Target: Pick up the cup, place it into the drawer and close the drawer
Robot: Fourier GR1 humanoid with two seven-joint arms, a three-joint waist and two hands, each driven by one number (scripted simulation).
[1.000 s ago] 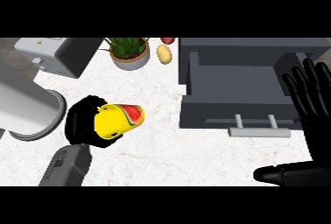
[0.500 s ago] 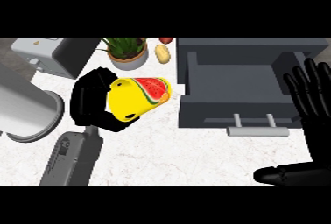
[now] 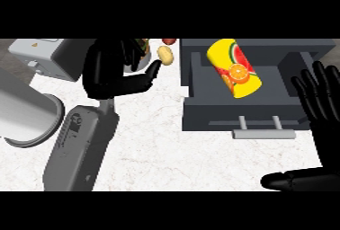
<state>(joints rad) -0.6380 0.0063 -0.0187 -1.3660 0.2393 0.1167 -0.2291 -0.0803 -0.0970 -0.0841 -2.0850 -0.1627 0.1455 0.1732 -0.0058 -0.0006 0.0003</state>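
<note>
The cup (image 3: 232, 67), yellow with pictures of watermelon and orange slices, is in the air above the open grey drawer (image 3: 199, 114) at the right of the counter. It is tilted, with one end toward the far left corner of the drawer and the other end toward the near right. No hand touches it.

The left hand (image 3: 113, 72) is over the white counter (image 3: 172, 152), to the left of the drawer and apart from it. Its fingers are bent and half closed, and they hold nothing. Its grey forearm (image 3: 79, 143) comes from the near edge.

The right hand (image 3: 325, 103) shows at the right edge, beside the drawer, with fingers straight and pointing to the far side; it rests there, holding nothing.

The drawer handle (image 3: 262, 134) sticks out toward the near side, so the drawer stands pulled out.

Behind the left hand there is a potato (image 3: 166, 55), and a plant pot is partly hidden by the fingers. A big grey cylinder (image 3: 23, 114) lies at the left.
</note>
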